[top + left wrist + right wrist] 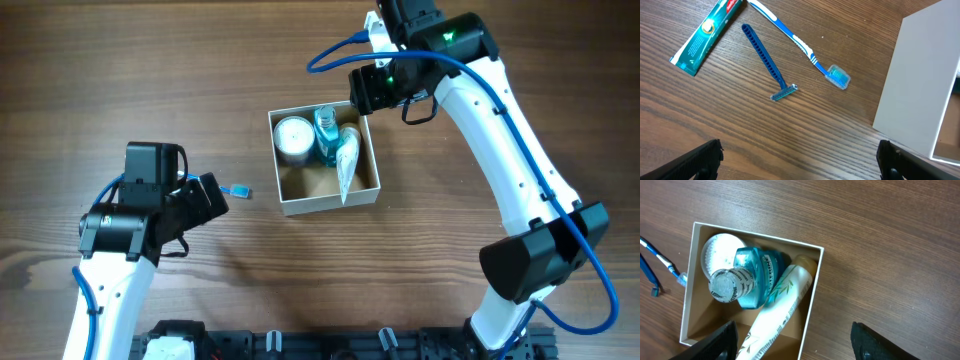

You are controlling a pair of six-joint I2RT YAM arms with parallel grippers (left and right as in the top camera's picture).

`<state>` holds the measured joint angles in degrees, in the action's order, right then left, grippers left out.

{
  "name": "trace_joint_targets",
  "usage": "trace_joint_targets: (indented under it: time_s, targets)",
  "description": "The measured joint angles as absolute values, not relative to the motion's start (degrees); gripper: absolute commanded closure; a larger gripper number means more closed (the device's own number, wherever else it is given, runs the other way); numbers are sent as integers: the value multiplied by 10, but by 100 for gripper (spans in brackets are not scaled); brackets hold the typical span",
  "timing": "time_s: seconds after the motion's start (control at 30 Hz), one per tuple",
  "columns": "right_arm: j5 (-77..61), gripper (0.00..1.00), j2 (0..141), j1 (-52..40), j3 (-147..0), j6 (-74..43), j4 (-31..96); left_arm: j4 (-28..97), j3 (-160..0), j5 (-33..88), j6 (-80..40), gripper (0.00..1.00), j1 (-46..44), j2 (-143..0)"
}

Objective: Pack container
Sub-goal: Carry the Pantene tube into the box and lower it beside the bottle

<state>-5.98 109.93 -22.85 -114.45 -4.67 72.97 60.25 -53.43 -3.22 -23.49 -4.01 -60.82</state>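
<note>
The container [283, 205] is a square white-walled box with a brown inside, at the table's middle. In it lie a round white jar [293, 139], a teal bottle [327, 137] and a white tube [347, 158]; they also show in the right wrist view [687, 310]. My left gripper [797, 160] is open and empty, above bare wood left of the container's wall [915, 90]. Beyond it lie a blue razor [765, 57], a blue-white toothbrush [805, 47] and a teal toothpaste tube [707, 32]. My right gripper [795, 342] is open and empty, over the container's far right edge.
The toothbrush head [236, 190] shows beside my left arm in the overhead view; the razor and toothpaste are hidden under that arm there. A black rail runs along the table's front edge [330, 345]. Bare wood surrounds the container.
</note>
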Motion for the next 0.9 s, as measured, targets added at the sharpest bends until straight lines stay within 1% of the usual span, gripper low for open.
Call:
trace_joint_targets:
  time_s: [0.1, 0.23, 0.4, 0.5, 0.6, 0.7, 0.77, 0.83, 0.9]
  targets:
    - [-60, 28, 1099, -229, -1145, -47, 730, 602, -534, -32, -235, 0, -40, -608]
    - [-60, 36, 1099, -229, -1145, -47, 736, 602, -534, -32, -235, 0, -40, -608]
    - [-48, 34, 1099, -234, -1145, -61, 788, 602, -534, -32, -235, 0, -40, -608]
    - [-18, 32, 1094, -257, -1145, -99, 824, 602, -534, -32, -235, 0, -40, -608]
    - [12, 29, 1058, -299, -1145, -156, 851, 603, -534, -32, -235, 0, -40, -608]
    - [32, 23, 1002, -345, -1145, -218, 867, 603, -534, -32, -235, 0, -40, -608]
    - [58, 13, 958, -393, -1145, -279, 894, 602, -534, -32, -235, 0, -40, -608]
    - [85, 11, 940, -429, -1145, -338, 918, 602, -535, -32, -235, 0, -40, -608]
    - [107, 9, 936, -457, -1136, -384, 906, 602, -535, -32, -235, 0, -40, -608]
